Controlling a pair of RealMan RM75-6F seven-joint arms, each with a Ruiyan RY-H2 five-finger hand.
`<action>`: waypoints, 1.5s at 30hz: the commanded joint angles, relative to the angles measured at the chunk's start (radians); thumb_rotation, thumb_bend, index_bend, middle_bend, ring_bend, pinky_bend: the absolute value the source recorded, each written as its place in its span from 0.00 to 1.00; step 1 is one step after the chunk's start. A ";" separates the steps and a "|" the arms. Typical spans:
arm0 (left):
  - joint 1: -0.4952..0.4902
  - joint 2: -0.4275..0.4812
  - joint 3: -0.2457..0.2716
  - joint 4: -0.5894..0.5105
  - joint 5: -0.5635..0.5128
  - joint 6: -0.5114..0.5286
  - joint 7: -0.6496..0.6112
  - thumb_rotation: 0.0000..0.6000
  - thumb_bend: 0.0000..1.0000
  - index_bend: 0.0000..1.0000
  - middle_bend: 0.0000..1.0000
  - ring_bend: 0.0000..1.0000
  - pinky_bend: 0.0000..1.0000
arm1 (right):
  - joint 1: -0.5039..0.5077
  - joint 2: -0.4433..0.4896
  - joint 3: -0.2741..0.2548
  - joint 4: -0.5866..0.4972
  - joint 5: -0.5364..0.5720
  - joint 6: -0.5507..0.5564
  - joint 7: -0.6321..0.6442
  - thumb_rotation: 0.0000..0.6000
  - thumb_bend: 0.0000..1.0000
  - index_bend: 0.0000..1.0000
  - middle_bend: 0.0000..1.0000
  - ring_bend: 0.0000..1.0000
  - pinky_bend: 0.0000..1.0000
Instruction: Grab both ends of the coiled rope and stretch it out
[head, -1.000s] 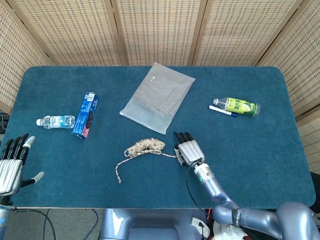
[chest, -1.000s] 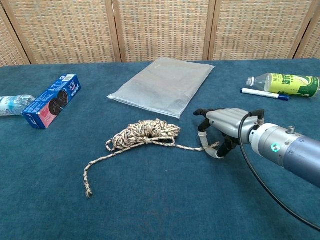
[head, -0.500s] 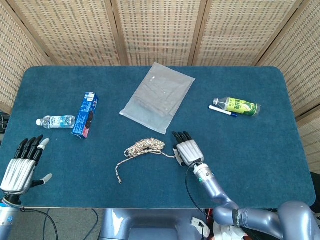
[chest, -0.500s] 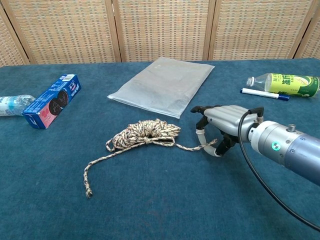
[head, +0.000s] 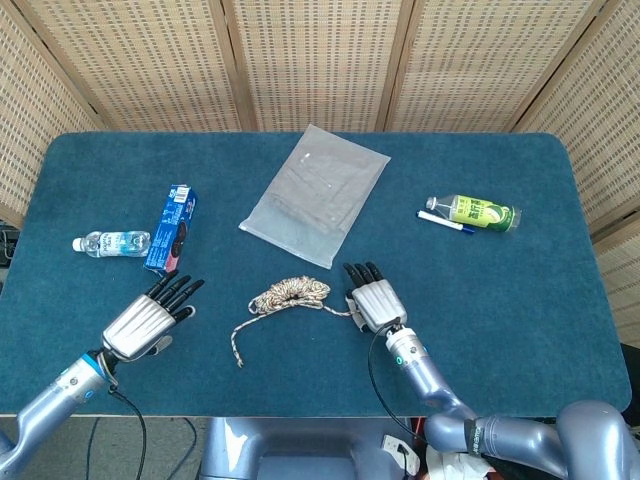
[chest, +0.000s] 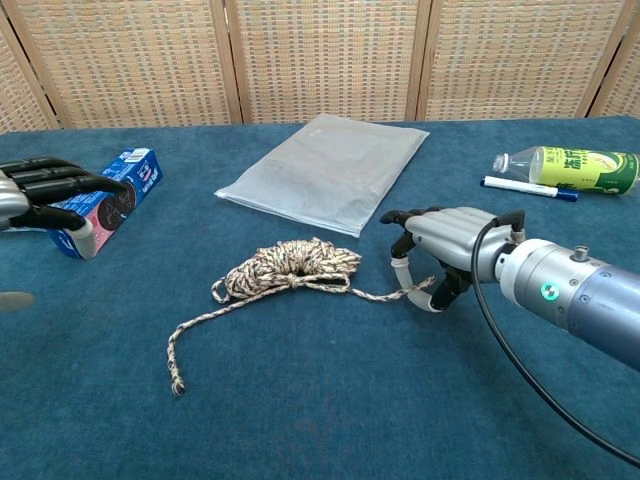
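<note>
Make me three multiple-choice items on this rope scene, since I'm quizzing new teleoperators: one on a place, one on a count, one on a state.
1. Where does the pen lie?
A. beside the green bottle
B. on the plastic bag
C. next to the cookie box

2. How many bottles are on the table?
A. one
B. two
C. three

3. What is the left hand doing?
A. gripping the rope's loose end
B. holding the clear bottle
C. empty, fingers apart

Answers: 1 A, the pen lies right along the green bottle. 2 B, one clear and one green. 3 C, it holds nothing, while the right hand has its fingers at one end of the rope.
</note>
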 joint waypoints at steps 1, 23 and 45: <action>-0.042 -0.035 0.010 0.025 0.027 -0.037 0.002 1.00 0.27 0.39 0.00 0.00 0.00 | 0.003 -0.002 0.001 -0.002 0.004 0.000 -0.004 1.00 0.65 0.69 0.00 0.00 0.00; -0.179 -0.260 0.064 0.170 0.031 -0.148 -0.015 1.00 0.31 0.47 0.00 0.00 0.00 | 0.005 -0.004 -0.010 -0.008 0.013 0.016 -0.028 1.00 0.65 0.69 0.00 0.00 0.00; -0.222 -0.346 0.100 0.267 0.018 -0.122 -0.073 1.00 0.31 0.56 0.00 0.00 0.00 | 0.003 -0.006 -0.013 -0.014 0.019 0.024 -0.033 1.00 0.65 0.70 0.00 0.00 0.00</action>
